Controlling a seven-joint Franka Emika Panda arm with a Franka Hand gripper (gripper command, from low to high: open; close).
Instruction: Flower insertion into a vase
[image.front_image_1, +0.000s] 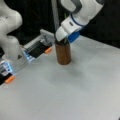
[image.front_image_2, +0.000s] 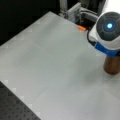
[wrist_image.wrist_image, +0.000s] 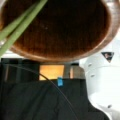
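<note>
Stems (wrist_image.wrist_image: 18, 23), green and thin, cross the dark mouth of the vase (wrist_image.wrist_image: 62, 30) in the wrist view, running from the upper middle down to the left edge, inside the brown rim. In both front views the vase (image.front_image_1: 63, 53) (image.front_image_2: 112, 65) stands upright on the pale grey table (image.front_image_1: 75, 92) (image.front_image_2: 50, 65), towards the far side in a front view, and at the right edge in a front view. The gripper (image.front_image_1: 61, 39) hangs directly over the vase's opening, its tip at the rim; whether its claw is apart or together cannot be told. Left of the vase, a small orange piece (image.front_image_1: 48, 50) lies by a grey rail (image.front_image_1: 37, 41) near the arm's white base (image.front_image_1: 11, 45).
</note>
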